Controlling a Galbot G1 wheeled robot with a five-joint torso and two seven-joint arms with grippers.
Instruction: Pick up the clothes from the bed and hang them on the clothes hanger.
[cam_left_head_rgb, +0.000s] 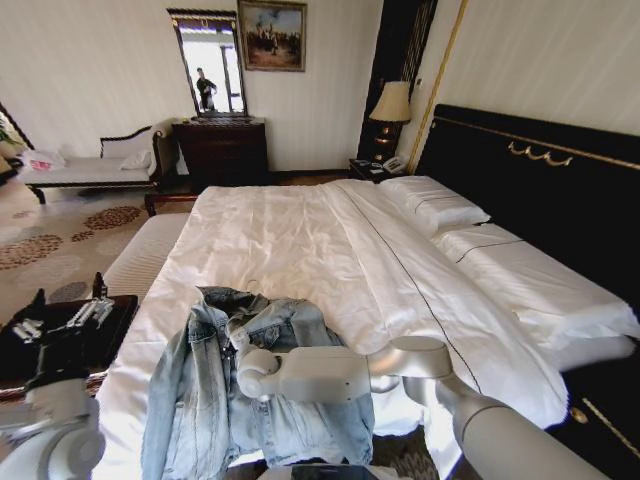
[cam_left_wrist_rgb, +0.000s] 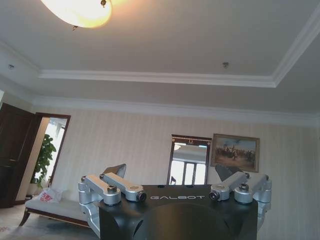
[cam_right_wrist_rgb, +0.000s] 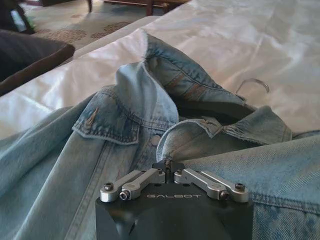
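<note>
Jacket is lying spread on the bed's near edge in the head view, the right arm reaching across it. In the right wrist view, the right gripper is pinching denim beside the collar, near the hanger's hook. In the left wrist view, the left gripper is pointing wide open toward the ceiling.

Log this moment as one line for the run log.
right tool: shut on denim jacket front | hanger: inside collar, hook out | jacket: on bed | left tool: open, pointing ceilingward
</note>
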